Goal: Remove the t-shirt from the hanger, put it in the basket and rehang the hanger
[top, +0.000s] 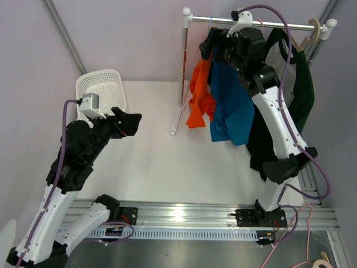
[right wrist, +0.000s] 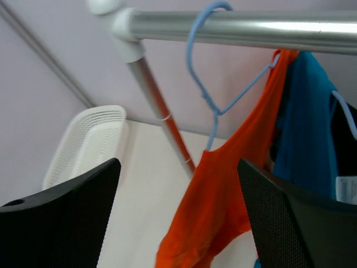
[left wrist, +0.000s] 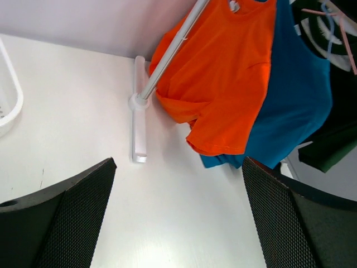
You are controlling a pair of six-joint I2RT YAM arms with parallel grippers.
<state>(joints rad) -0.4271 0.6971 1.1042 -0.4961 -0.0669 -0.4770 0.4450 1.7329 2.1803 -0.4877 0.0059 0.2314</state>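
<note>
An orange t-shirt (top: 199,97) hangs at the left end of the rack's rail (top: 279,24), on a light-blue wire hanger (right wrist: 215,106) whose hook is over the rail. In the right wrist view the orange t-shirt (right wrist: 223,212) droops from both hanger arms. My right gripper (top: 211,47) is raised just under the rail beside the hanger, open (right wrist: 178,223), with nothing between its fingers. My left gripper (top: 131,124) hovers open over the table, left of the rack, facing the orange t-shirt (left wrist: 223,84); the gap at my left gripper (left wrist: 178,218) holds nothing.
A blue t-shirt (top: 231,109) and a dark green garment (top: 298,95) hang right of the orange one. The rack's upright pole (top: 182,61) and foot (left wrist: 139,128) stand on the white table. A white basket (top: 103,89) sits at the back left.
</note>
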